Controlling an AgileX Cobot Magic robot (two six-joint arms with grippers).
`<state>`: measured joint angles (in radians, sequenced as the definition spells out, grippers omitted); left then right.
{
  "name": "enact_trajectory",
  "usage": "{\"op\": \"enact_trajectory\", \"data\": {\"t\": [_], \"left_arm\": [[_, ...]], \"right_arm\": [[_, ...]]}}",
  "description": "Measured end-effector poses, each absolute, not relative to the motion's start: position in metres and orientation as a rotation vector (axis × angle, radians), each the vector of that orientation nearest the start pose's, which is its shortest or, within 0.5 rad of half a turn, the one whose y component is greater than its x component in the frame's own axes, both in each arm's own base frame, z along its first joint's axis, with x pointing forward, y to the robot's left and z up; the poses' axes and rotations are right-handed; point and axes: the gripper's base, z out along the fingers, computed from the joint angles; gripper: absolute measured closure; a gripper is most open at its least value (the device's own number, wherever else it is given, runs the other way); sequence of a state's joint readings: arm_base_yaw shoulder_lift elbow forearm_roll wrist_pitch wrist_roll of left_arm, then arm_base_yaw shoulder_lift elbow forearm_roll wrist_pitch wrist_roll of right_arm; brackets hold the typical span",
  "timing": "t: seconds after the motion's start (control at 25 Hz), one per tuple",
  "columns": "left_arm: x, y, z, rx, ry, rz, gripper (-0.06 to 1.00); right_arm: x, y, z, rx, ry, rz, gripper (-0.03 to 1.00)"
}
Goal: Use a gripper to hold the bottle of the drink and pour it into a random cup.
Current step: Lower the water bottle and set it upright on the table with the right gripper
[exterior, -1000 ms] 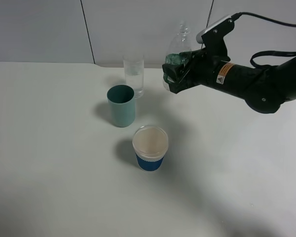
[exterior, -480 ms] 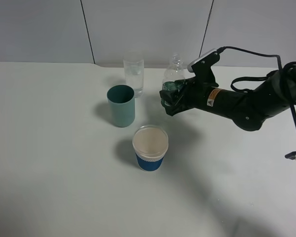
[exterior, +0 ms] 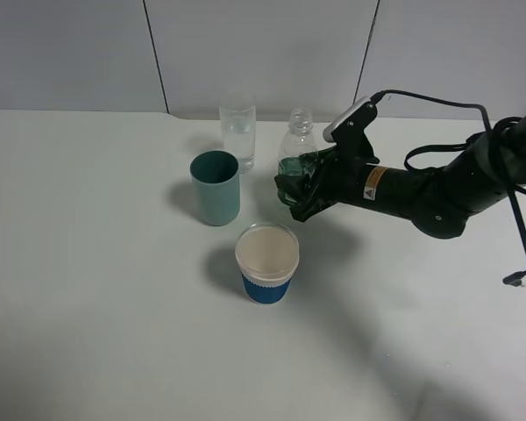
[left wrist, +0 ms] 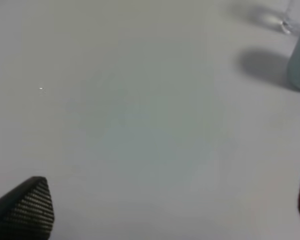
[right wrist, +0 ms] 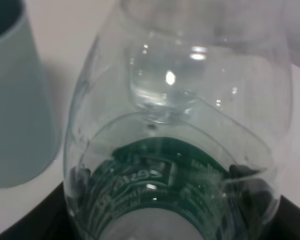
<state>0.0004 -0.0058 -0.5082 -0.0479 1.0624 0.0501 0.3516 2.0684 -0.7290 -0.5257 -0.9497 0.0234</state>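
The bottle of the drink stands upright near the back of the white desk, its dark green label wrapped by the right gripper, whose black fingers are clenched on its lower body. In the right wrist view the clear bottle fills the frame, label low between the dark fingers, the neck pointing away from the camera. Just to its left on the desk stands the clear glass cup, apart from the bottle. In front of that glass is the teal cup, and nearer still the white paper cup with a blue sleeve. The left gripper hovers over bare desk, its fingers spread wide with nothing between them.
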Motion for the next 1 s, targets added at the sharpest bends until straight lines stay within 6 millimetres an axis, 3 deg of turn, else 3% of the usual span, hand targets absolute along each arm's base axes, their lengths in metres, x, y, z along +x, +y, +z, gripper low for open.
{"op": "enact_trajectory", "data": {"t": [0.52,0.72,1.0], "left_arm": [[-0.007,-0.004,0.279,0.053,2.031,-0.025,-0.05],[-0.007,-0.004,0.279,0.053,2.031,-0.025,-0.05],[-0.007,-0.004,0.279,0.053,2.031,-0.025,-0.05]], "right_arm": [[0.311,0.155,0.091,-0.895,1.718,0.445,0.4],[0.311,0.155,0.091,-0.898,1.716,0.446,0.23],[0.311,0.156,0.11,-0.899,1.66,0.439,0.2]]}}
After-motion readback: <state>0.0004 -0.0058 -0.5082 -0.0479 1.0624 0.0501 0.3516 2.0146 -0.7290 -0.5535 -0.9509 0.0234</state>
